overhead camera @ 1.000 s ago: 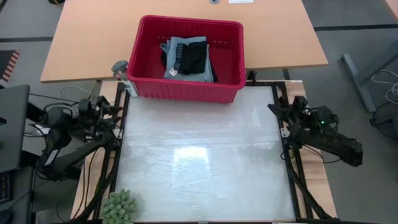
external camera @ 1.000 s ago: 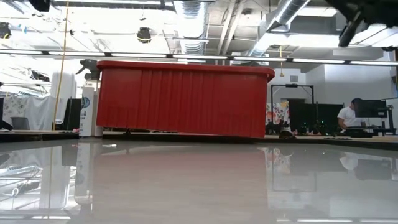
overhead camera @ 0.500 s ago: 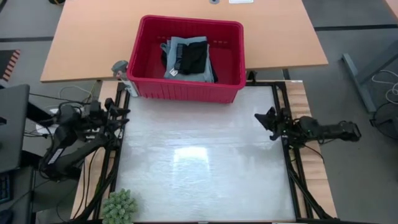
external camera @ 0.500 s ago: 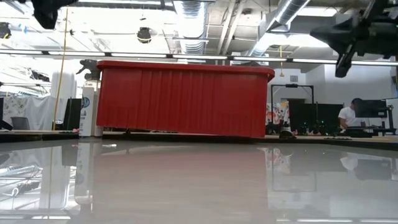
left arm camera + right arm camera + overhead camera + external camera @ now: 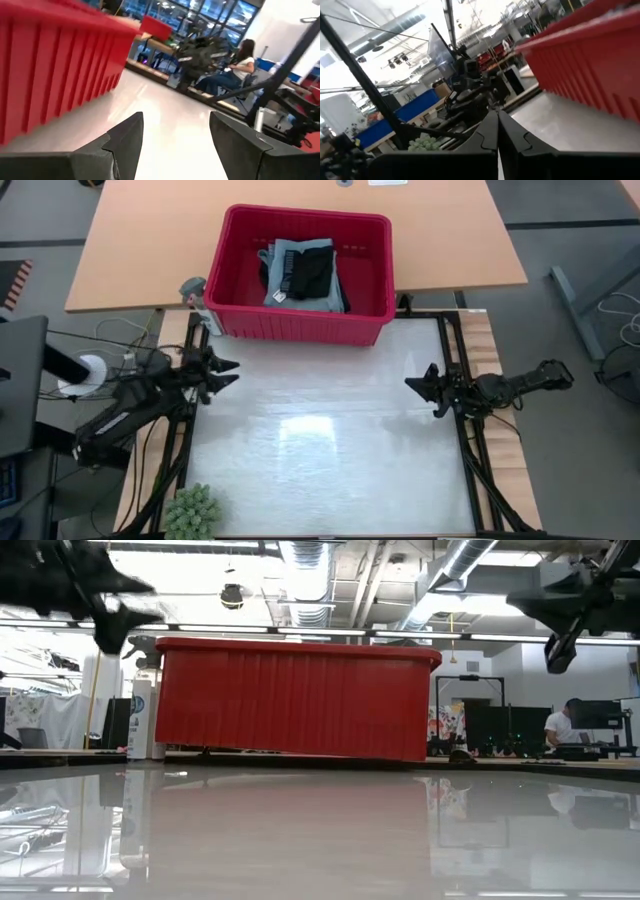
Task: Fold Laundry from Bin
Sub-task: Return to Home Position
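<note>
From above, the laundry [image 5: 303, 275] sits in the bin [image 5: 300, 328], beyond the left gripper [image 5: 225, 370] and right gripper [image 5: 418, 383], which hover at the table [image 5: 320, 460] sides, the job apparently yet to start. Left wrist: fingers [image 5: 125, 140] spread, empty. Right wrist: fingers [image 5: 470, 150] pressed together, holding nothing.

Bin [image 5: 300, 327]: bright red all over, sides vertically ribbed.
Laundry [image 5: 305, 272]: black piece on top, pale grey-blue beneath, small white tag.
Mat [image 5: 320, 450]: glossy grey-white, faint streaks, black frame round it.
Desk [image 5: 140, 250] under bin: light tan wood.
Left gripper [image 5: 228, 370], right gripper [image 5: 418, 383]: black.
Tuft [image 5: 192, 510] at mat corner: pale green, knobbly.
Floor [image 5: 560, 210]: grey.
Person [image 5: 558, 726] far back: white top.
</note>
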`<state>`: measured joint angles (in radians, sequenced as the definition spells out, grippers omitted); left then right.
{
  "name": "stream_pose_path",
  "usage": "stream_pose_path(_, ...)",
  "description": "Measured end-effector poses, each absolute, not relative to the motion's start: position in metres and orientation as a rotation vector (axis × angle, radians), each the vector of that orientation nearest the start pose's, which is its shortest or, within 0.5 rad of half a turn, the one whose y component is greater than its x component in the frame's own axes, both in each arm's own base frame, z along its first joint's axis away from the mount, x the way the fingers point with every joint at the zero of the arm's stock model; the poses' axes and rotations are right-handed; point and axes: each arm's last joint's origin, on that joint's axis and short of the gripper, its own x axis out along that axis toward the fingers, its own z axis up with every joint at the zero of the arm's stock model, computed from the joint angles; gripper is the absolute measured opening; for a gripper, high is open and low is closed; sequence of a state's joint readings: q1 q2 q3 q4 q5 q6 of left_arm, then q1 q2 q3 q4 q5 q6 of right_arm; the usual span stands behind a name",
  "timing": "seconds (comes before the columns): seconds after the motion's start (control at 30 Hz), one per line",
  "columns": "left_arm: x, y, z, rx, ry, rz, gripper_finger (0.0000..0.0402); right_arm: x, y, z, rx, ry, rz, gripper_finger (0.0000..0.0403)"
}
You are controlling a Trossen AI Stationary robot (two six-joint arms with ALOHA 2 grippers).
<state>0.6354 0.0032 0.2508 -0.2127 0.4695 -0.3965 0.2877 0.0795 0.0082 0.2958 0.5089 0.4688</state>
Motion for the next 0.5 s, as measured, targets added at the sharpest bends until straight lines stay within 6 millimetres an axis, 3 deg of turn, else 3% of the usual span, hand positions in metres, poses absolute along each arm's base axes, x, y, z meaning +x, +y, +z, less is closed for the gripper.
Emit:
stream_pose_path(0.23,0.088,0.037,0.176,-0.412,-0.127,0.232,0.0217,0.097,0.015,0.182,0.661,-0.210,-0.172,0.0027)
stream_pose_path(0.5,0.094,0.023,0.171,-0.348,-0.098,0.270,0.0217,0.097,0.011,0.168,0.615,-0.122,-0.344,0.0027)
